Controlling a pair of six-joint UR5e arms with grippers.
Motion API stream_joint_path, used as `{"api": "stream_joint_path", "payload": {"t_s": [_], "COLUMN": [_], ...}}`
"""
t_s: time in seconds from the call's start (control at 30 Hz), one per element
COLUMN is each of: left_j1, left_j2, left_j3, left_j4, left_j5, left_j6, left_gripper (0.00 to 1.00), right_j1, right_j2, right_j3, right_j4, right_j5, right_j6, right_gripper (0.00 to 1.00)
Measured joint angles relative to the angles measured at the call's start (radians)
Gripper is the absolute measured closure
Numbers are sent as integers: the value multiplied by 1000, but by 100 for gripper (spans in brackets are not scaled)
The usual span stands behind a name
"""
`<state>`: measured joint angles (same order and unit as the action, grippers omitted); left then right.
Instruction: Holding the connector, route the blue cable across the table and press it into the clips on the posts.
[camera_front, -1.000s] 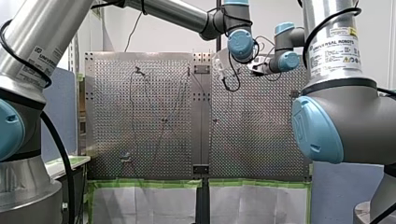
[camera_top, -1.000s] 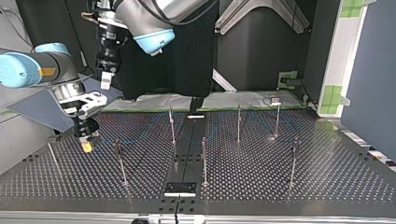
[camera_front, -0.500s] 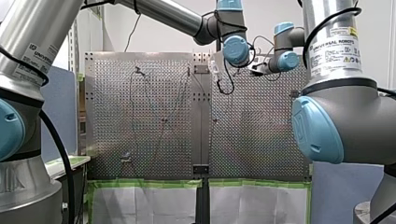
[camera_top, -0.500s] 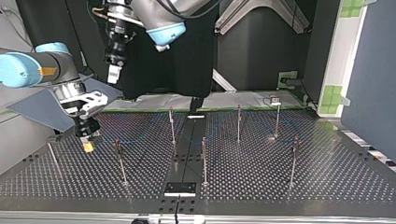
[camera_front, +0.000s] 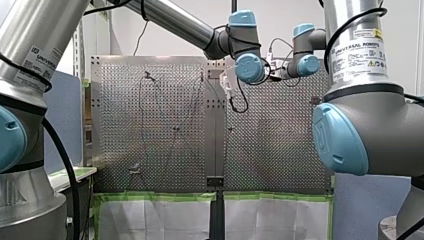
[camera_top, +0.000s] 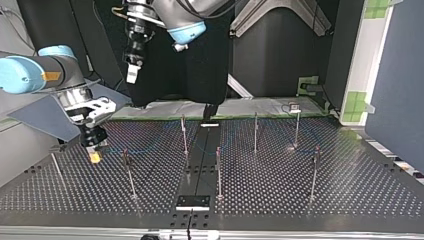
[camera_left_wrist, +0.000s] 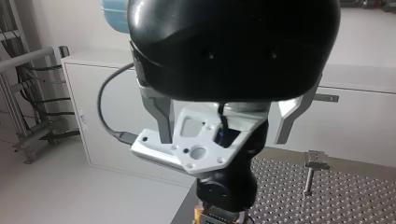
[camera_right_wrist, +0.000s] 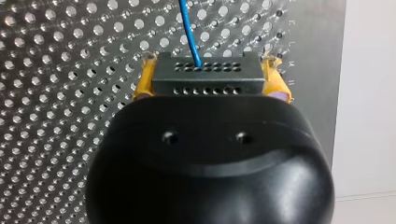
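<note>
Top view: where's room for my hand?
Barest: the perforated metal table's near corner at the view's right, past the outermost thin metal post. Crowded: the view's left, where my yellow-padded right gripper holds the blue cable's black connector.

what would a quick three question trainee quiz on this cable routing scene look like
1. True or false: my right gripper is shut on the connector.
2. Pick one. At the table, my left gripper is: A resting on it; B raised high above it; C holding the connector.
3. Fill the gap: the cable leaving the connector is ____ in colour.

Key: 1 true; 2 B; 3 blue.
</note>
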<state>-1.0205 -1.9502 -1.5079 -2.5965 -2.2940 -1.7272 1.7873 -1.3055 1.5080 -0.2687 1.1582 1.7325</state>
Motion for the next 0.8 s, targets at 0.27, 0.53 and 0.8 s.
{"api": "stream_joint_path", "payload": {"t_s": [0.27,0.53,0.8], "left_j1": [0,0,0], "left_j2": [0,0,0], "left_j3": [-72,-142,-219], "left_j4": [72,142,220], "left_j5": [0,0,0], "left_j6": [0,0,0], "left_gripper": [0,0,0], "right_j1": [1,1,2], "right_j2": [-2,-2,-3], "right_j3": [0,0,0], "right_j4": [2,3,3], "right_j5": [0,0,0], "right_j6": [0,1,1], "right_gripper": [100,100,100]}}
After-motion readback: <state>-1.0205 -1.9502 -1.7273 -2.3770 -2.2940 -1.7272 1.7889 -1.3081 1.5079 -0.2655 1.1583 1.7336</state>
